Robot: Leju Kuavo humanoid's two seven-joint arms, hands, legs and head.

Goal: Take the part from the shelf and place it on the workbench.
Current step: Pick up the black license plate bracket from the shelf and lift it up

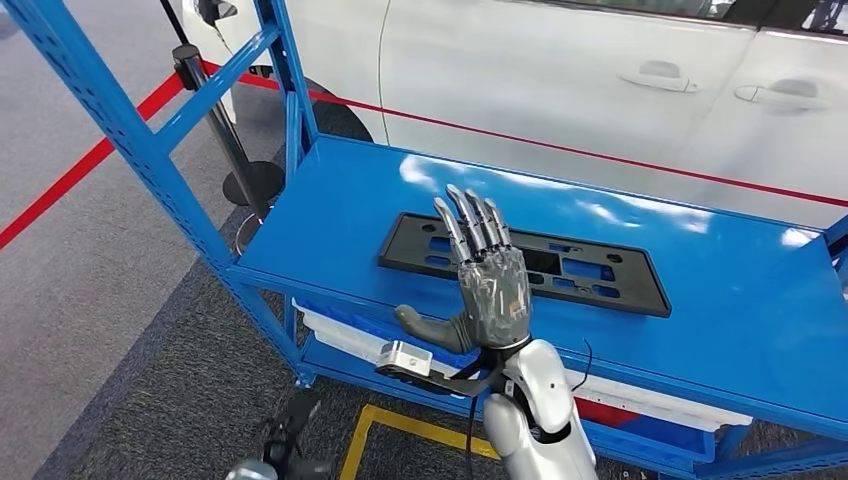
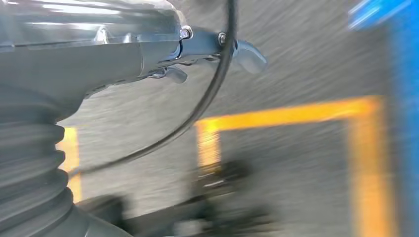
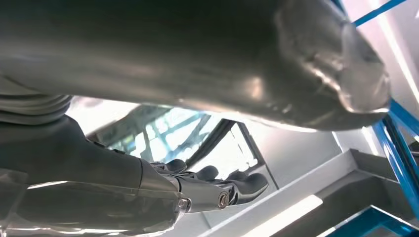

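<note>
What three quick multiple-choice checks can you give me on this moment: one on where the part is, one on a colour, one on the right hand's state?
1. Where does the black part lie?
A. On the floor
B. Flat on the blue shelf top
C. In the right hand

2. What colour is the car behind the shelf?
A. White
B. Red
C. Black

3. How is the right hand?
A. Closed around the part
B. Curled into a fist
C. Fingers stretched out, holding nothing

Key: 1 B, the part rests flat on the blue surface. 2 A, the door panels are white. 3 C, the head view shows the fingers straight and spread over the part, with nothing gripped.
</note>
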